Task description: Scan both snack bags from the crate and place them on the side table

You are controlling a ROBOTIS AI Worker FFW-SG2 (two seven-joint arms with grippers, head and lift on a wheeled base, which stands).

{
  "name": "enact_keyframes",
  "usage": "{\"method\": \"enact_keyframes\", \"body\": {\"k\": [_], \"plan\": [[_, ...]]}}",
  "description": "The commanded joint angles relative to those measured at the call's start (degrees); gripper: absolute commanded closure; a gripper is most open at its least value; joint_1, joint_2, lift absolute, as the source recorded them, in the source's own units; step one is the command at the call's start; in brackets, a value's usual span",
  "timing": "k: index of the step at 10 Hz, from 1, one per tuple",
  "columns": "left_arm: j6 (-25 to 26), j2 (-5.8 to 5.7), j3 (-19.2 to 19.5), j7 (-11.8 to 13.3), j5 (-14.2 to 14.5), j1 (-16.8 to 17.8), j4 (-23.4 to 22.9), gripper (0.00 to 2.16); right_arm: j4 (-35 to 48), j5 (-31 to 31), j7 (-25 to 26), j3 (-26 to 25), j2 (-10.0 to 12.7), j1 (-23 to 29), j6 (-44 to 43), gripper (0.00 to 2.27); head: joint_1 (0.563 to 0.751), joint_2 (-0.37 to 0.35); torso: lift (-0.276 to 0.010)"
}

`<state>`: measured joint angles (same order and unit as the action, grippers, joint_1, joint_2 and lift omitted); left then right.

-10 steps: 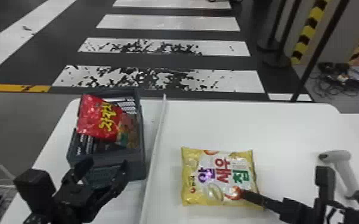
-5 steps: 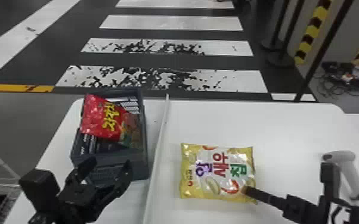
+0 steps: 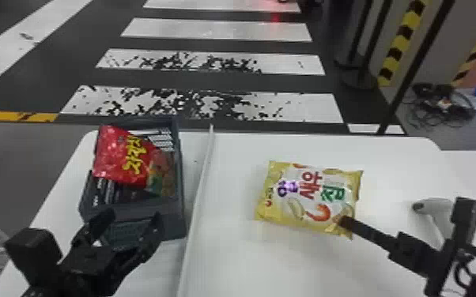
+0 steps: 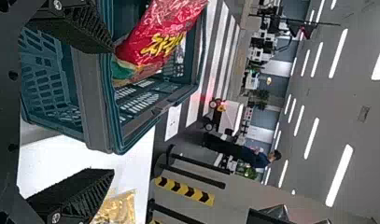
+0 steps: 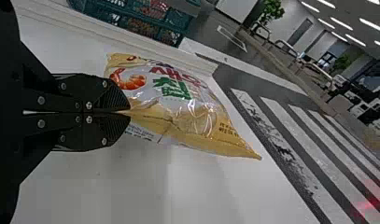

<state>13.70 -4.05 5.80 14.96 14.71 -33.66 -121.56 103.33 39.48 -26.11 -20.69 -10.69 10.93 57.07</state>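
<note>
Yellow bag (image 3: 308, 197) shifted rightward, edge seemingly between right jaws.

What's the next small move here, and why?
Probably ease the yellow bag a little to the robot's right: the right gripper has its fingers closed on the bag's edge, and the scanner lies on that side of it.
</note>
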Motion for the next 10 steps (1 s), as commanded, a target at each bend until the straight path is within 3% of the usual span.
{"method": "enact_keyframes", "body": {"k": [1, 3, 5, 7, 10], "plan": [[-0.38, 0.09, 0.08, 0.07, 0.23, 0.0, 0.0, 0.08, 2.58, -3.62, 2.29, 0.57, -0.21, 0.41, -4.03, 2.26, 0.695, -0.041, -0.095], [-1.26, 0.09, 0.08, 0.07, 0.58, 0.0, 0.53, 0.08, 6.71, -15.14, 9.5, 5.31, -0.21, 1.29, -9.65, 2.26, 0.695, -0.071, -0.095], [-1.96, 0.18, 0.17, 0.16, 0.93, -0.18, 0.44, 0.08, 6.62, -33.68, 21.45, 12.17, -0.65, 0.94, -13.17, 2.26, 0.695, -0.116, -0.095], [-2.14, 0.18, 0.61, 0.16, 1.9, -0.26, 0.71, 0.08, 7.76, -33.86, 24.18, 12.34, -0.82, 2.25, -16.86, 2.26, 0.695, -0.157, -0.095], [-2.14, 0.27, 0.7, 0.16, 1.98, -0.44, 0.62, 0.08, 11.1, -32.1, 26.99, 12.43, -0.65, 2.25, -15.1, 2.26, 0.695, -0.166, -0.095]]}}
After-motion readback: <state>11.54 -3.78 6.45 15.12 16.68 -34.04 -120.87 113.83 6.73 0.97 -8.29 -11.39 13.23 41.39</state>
